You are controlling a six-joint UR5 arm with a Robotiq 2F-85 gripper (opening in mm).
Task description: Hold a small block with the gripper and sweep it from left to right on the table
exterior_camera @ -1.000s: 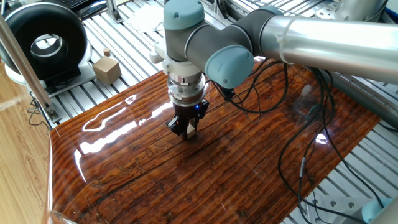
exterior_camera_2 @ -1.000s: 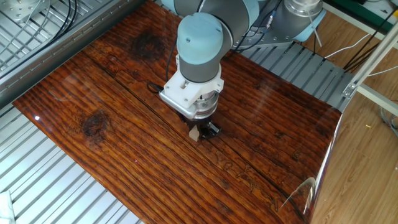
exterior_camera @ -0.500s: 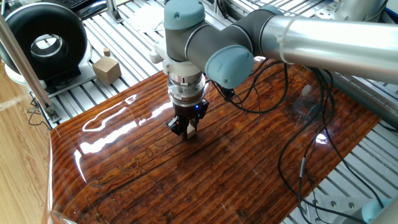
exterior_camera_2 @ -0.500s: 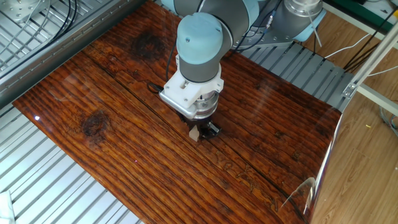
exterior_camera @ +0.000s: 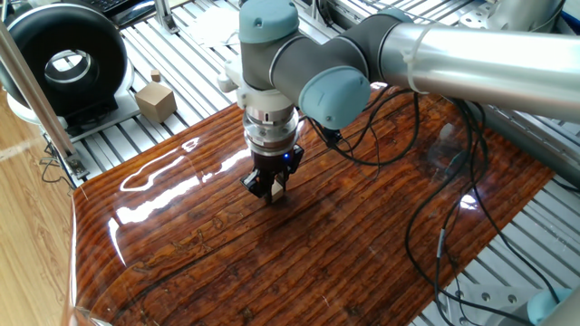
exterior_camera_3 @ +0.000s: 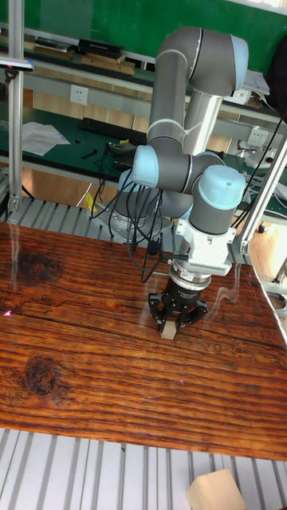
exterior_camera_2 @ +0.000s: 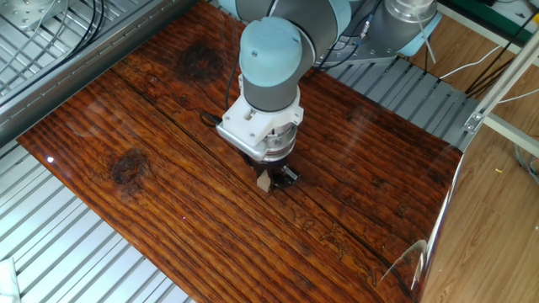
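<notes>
The table (exterior_camera_2: 126, 118), a glossy reddish-brown board with dark grain stripes, lies across a slatted aluminium frame (exterior_camera: 163, 54) and fills most of each view. Above its middle stands the silver-grey arm (exterior_camera: 471, 50) with light blue joint caps, its wrist pointing straight down. At the wrist's end the gripper (exterior_camera_2: 271, 181) is drawn narrow, its black fingers (exterior_camera_3: 184, 313) pressed against opposite side faces of the small block (exterior_camera_3: 168, 330). The block, a pale tan wooden cube, shows below the fingertips and appears to rest on or just over the board; the pictures do not settle whether its underside touches. Off the board, on the frame, sits a larger tan cube (exterior_camera: 155, 100) with a separate small block behind it, well apart from the work.

Handling, as a judgement: the block is probably light and rigid, so a modest squeeze should hold it without crushing. Its smooth flat faces and the polished board suggest low friction underneath, which would favour sliding. The present hold, across two parallel faces with the lower part left free, looks suitable for sweeping, since the wood and not the fingertips would meet the surface. Being no wider than the finger gap, the block could twist or slip out if pressed down hard or dragged across a groove in the grain; the dark seam (exterior_camera_2: 202, 151) running along the board is one such place.
</notes>
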